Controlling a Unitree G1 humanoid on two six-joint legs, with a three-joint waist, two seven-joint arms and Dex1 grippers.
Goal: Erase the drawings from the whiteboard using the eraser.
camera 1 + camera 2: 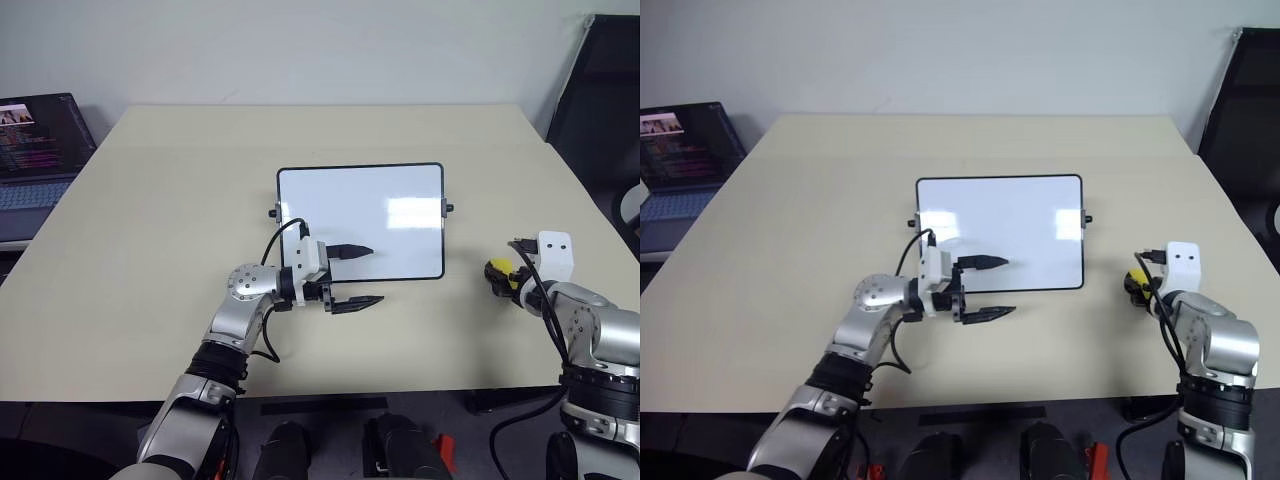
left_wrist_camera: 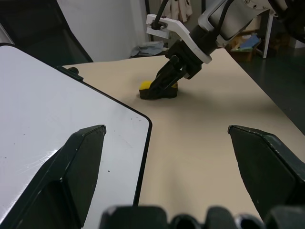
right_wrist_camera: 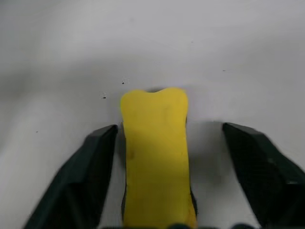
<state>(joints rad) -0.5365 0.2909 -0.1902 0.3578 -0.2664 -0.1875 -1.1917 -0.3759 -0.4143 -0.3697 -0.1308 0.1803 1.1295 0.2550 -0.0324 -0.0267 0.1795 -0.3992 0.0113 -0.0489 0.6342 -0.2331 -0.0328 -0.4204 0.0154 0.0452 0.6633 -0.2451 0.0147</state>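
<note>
The whiteboard, white with a thin black frame, lies flat in the middle of the beige table. The drawings are out of view; the board's face reads plain white with glare patches. My left gripper points sideways at the board's near edge, open, one finger over the board and one over the table. The yellow eraser with its black underside rests on the table to the right of the board. My right gripper is open around it; in the right wrist view a gap shows beside the eraser.
An open laptop sits off the table's far left corner. A black chair stands at the far right. The table's near edge runs beneath both arms.
</note>
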